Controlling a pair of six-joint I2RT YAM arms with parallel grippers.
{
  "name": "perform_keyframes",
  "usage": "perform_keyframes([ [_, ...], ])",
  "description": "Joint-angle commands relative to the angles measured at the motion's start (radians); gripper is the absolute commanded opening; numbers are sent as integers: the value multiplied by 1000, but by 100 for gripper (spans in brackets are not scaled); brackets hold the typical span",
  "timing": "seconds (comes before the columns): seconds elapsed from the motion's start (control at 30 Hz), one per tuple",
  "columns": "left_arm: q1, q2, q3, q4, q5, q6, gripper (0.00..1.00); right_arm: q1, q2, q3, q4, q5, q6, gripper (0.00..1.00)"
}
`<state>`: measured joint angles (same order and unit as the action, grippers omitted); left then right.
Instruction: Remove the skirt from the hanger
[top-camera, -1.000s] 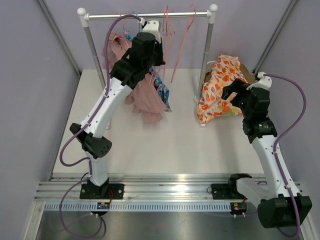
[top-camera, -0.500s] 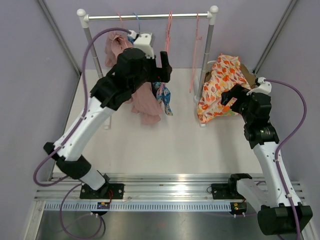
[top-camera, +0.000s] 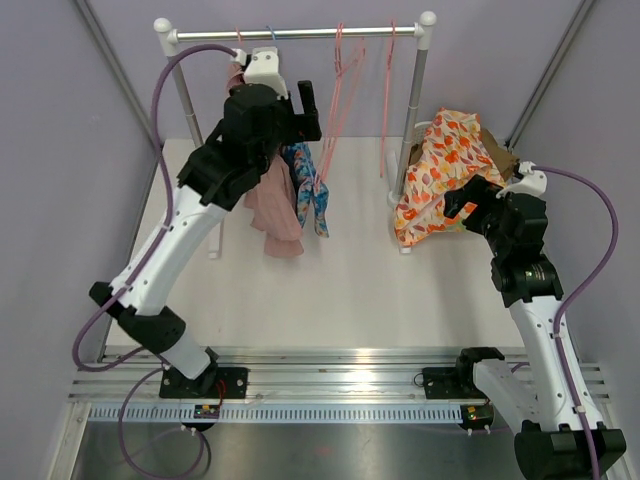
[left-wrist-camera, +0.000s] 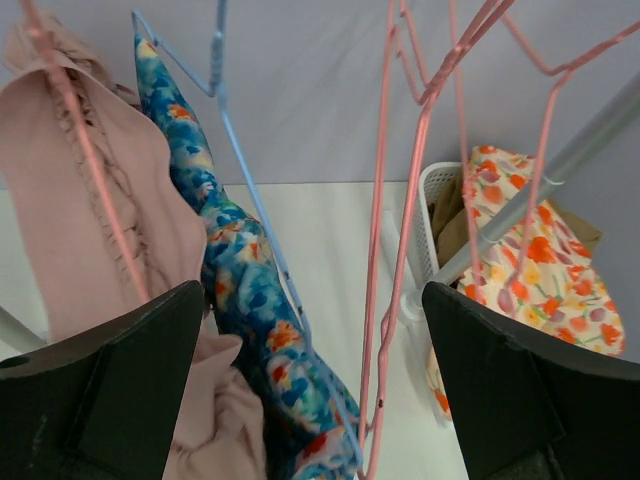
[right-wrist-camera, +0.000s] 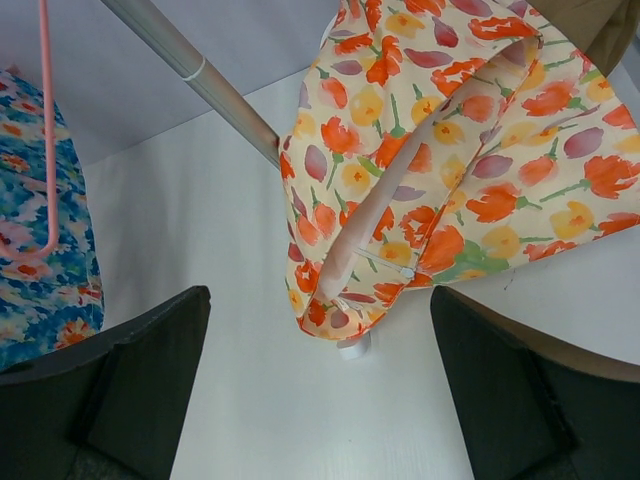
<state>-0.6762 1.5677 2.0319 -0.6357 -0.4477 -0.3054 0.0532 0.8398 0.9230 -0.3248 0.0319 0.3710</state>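
2 open pincers, skirt on its hanger

At the left pincer (left-wrist-camera: 312, 290) the jaws stand wide apart and hold nothing. Just ahead of it, nearer the left-hand finger in the wrist view, the blue floral skirt (left-wrist-camera: 245, 300) hangs on a blue hanger (left-wrist-camera: 250, 195). The skirt touches a pink garment (left-wrist-camera: 110, 220) farther to that side. Pink wire hangers (left-wrist-camera: 385, 250) hang ahead, nearer the other finger. At the right pincer (right-wrist-camera: 320, 293) the jaws are equally wide and empty. An orange floral cloth (right-wrist-camera: 450, 150), draped over a basket (left-wrist-camera: 435, 190), lies ahead of it, apart from both fingers.
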Motion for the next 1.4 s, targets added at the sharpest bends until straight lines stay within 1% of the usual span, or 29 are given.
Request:
perform_keyframes([
  [0.0, 23, 89, 102, 30, -37, 32, 94, -1, -19, 13, -5, -12, -15, 99],
  [0.07, 35, 124, 155, 22, -68, 31, 94, -3, -24, 13, -5, -12, -17, 100],
  [0.17, 64, 176, 189, 1, -95, 3, 92, -1, -31, 17, -13, -13, -20, 99],
  [0.3, 105, 186, 153, 19, -71, -29, 88, -1, -30, 20, -13, -16, -20, 100],
  [0.4, 118, 186, 133, 31, -60, -29, 87, -3, -25, 19, -10, -20, -21, 100],
  [0.53, 138, 192, 108, 51, -16, -28, 65, -1, -19, 13, -3, -20, -21, 99],
  [0.63, 150, 203, 102, 73, 59, -28, 59, -1, -22, 8, -3, -15, -21, 99],
  [0.67, 153, 204, 97, 77, 96, -28, 52, -3, -22, 8, -3, -15, -21, 99],
  [0.73, 155, 216, 103, 79, 110, -29, 44, -1, -25, 7, -5, -12, -21, 100],
  [0.77, 156, 222, 111, 76, 115, -28, 37, -3, -27, 7, -5, -10, -23, 99],
  [0.83, 158, 235, 122, 62, 116, -28, 33, -1, -31, 5, -8, -7, -24, 99],
  [0.87, 161, 239, 129, 59, 118, -29, 29, -3, -31, 5, -10, -4, -24, 99],
  [0.97, 168, 245, 139, 36, 124, -29, 10, -1, -34, 5, -10, -6, -24, 100],
  [1.0, 171, 247, 157, 25, 119, -29, 0, -1, -36, 7, -10, -9, -21, 100],
  [1.13, 171, 212, 182, -15, 103, -1, 0, -1, -62, 36, -5, -30, -17, 99],
  [1.27, 170, 118, 205, -42, 78, 40, 0, -1, -117, 86, 81, -199, -7, 100],
  [1.3, 170, 105, 214, -54, 72, 43, 0, -1, -105, 130, 98, -287, 6, 99],
  [1.33, 170, 94, 227, -79, 70, 45, 0, -1, -84, 163, 108, -332, 17, 100],
  [1.37, 170, 69, 231, -88, 72, 46, 0, -1, -32, 196, 112, -418, 28, 99],
])
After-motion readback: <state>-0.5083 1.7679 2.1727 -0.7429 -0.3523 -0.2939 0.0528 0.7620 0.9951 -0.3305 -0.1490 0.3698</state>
